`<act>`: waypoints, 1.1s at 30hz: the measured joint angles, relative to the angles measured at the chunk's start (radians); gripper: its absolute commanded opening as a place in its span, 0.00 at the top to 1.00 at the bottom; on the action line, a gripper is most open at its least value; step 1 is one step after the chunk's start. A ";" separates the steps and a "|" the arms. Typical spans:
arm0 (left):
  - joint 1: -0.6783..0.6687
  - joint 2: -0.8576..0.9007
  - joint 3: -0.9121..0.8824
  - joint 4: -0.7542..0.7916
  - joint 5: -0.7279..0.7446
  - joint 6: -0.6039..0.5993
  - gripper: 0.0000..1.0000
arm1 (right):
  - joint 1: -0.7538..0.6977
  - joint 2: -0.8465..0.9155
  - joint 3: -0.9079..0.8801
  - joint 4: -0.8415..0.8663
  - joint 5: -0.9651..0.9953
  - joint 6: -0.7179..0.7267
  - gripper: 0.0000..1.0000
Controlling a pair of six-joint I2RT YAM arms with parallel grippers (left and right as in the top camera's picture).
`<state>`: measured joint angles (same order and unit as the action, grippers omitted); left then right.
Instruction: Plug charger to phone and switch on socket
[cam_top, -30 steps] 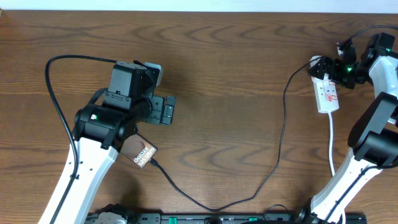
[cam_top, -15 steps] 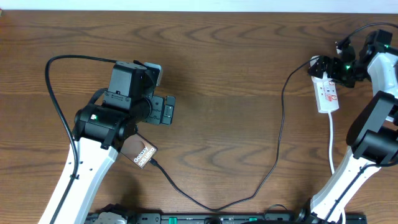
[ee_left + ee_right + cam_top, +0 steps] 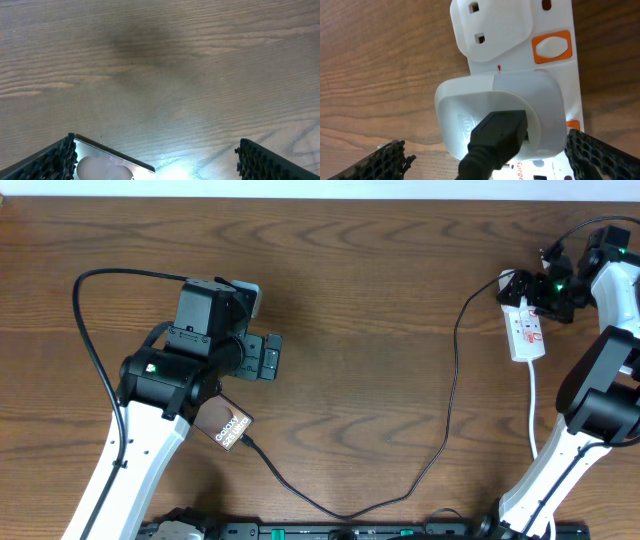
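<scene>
The phone (image 3: 228,425), a brownish slab with white lettering, lies under my left arm; one corner shows in the left wrist view (image 3: 112,161). The charger cable (image 3: 447,420) is thin and black. It runs from the phone's near end, where its plug tip (image 3: 246,442) meets the phone, across the table to the socket strip (image 3: 526,330). My left gripper (image 3: 264,355) is open and empty above the table (image 3: 160,167). My right gripper (image 3: 532,292) is open over the strip's far end. Its fingers (image 3: 492,162) straddle a white adapter (image 3: 470,107) with a black plug (image 3: 495,135) in it.
The strip has orange rocker switches (image 3: 551,46) beside its outlets, and an unused outlet (image 3: 490,25) beyond the adapter. A white cord (image 3: 533,415) runs from the strip toward the table's front. A black cable (image 3: 90,330) loops left of my left arm.
My right wrist has shifted very slightly at the strip's far end. The left arm, the phone and the cable have not moved.
</scene>
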<state>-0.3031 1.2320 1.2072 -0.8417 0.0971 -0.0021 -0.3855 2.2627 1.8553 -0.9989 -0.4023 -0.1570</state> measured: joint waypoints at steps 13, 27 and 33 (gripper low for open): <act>0.000 0.000 0.000 0.000 0.000 0.000 0.01 | 0.000 0.001 0.002 0.000 -0.040 0.001 0.01; 0.000 0.000 0.000 0.000 0.000 0.000 0.01 | -0.002 0.001 0.002 0.001 -0.056 0.017 0.01; 0.000 0.000 0.000 0.000 0.000 0.000 0.01 | -0.002 0.001 0.000 0.002 -0.057 0.018 0.01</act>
<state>-0.3031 1.2320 1.2072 -0.8417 0.0975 -0.0021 -0.3878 2.2635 1.8549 -0.9966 -0.4595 -0.1387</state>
